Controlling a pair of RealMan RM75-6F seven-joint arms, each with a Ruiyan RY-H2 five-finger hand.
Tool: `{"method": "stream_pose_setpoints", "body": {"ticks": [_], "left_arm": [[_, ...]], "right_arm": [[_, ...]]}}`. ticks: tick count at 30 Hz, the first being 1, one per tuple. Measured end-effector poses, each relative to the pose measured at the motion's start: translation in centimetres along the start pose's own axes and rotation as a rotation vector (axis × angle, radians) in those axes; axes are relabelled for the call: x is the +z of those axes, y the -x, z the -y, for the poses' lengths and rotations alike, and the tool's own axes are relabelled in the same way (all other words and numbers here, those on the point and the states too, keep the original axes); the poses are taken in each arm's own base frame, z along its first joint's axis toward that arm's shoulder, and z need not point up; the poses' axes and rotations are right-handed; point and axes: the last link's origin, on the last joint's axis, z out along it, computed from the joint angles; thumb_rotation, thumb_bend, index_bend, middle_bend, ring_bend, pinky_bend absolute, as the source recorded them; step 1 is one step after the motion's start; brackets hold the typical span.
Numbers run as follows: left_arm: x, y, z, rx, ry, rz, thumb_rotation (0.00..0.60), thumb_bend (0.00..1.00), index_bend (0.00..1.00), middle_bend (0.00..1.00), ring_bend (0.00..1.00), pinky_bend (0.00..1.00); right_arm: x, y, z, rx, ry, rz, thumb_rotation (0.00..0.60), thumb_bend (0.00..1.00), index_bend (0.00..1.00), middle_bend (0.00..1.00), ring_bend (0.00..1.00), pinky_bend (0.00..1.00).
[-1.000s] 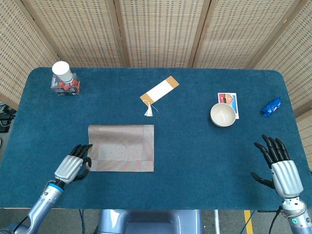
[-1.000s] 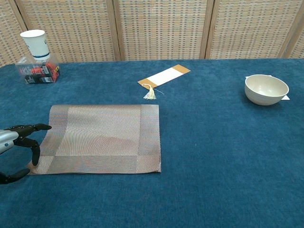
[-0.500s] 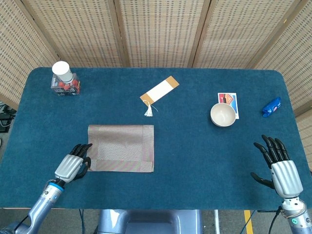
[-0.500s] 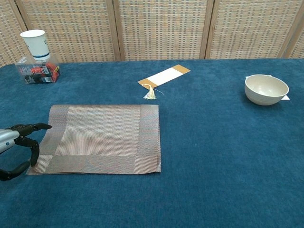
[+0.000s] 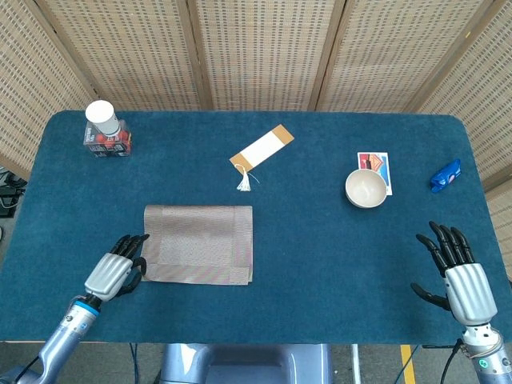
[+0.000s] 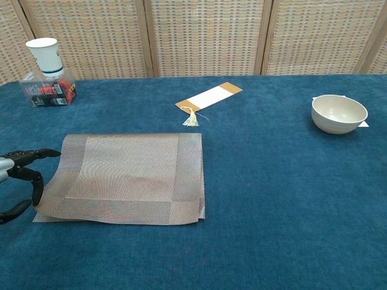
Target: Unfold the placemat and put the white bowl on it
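Observation:
The folded, woven grey-brown placemat lies on the blue table at the front left. My left hand is at its near left corner, fingers curled round the edge of the top layer. That layer is lifted slightly off the one beneath along the near side. The white bowl stands upright and empty to the right, far from both hands. My right hand hovers near the table's front right corner with fingers spread and nothing in it; the chest view does not show it.
A paper cup stands on a small clear box at the back left. A tasselled bookmark lies mid-table. A picture card lies under the bowl's far side, and a blue packet sits near the right edge.
My left hand has drawn back slightly towards the left, and the placemat's top layer has risen at its near left edge. The right hand and the bowl have not moved.

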Motion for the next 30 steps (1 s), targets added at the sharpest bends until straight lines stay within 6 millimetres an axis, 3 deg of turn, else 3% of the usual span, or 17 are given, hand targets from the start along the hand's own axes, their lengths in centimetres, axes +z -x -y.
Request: {"method": "stream_pose_setpoints", "body": {"ticks": [15, 22, 30], "left_arm": [[-2.6, -2.0, -2.7, -0.132, 0.131, 0.046, 0.600, 0.56, 0.82, 0.00, 0.00, 0.00], [-5.0, -2.8, -3.8, -0.208, 0.189, 0.132, 0.600, 0.56, 0.82, 0.00, 0.00, 0.00], [-6.2, -3.2, -4.3, -0.339, 0.206, 0.262, 0.600, 0.56, 0.82, 0.00, 0.00, 0.00]], "right_arm": [[0.0, 0.0, 0.1, -0.002, -0.002, -0.004, 0.600, 0.13, 0.18, 0.00, 0.00, 0.00], [0.0, -0.1, 0.1, 0.000, -0.001, -0.007, 0.600, 0.13, 0.18, 0.00, 0.00, 0.00], [0.0, 0.1, 0.0, -0.005, 0.001, -0.003, 0.600, 0.13, 0.18, 0.00, 0.00, 0.00]]}}
